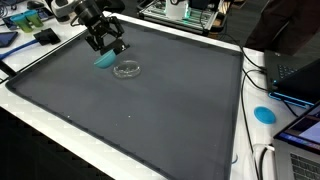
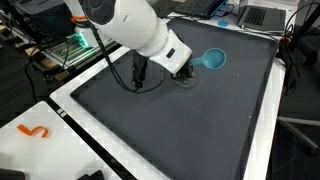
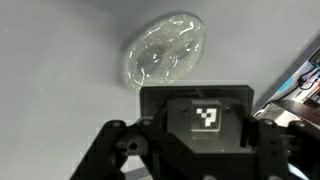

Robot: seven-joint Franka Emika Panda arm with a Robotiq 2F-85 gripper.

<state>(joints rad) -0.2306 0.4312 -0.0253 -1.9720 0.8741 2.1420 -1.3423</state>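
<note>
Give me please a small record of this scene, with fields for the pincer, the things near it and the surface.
surface: dark mat on a white table
pincer: pincer low over the dark mat, near a corner; how far open or shut cannot be told
nearest thing: teal item, held in the pincer
beside it: clear dish, lying on the dark mat, apart from the teal item
off the mat: blue disc on the white table
</note>
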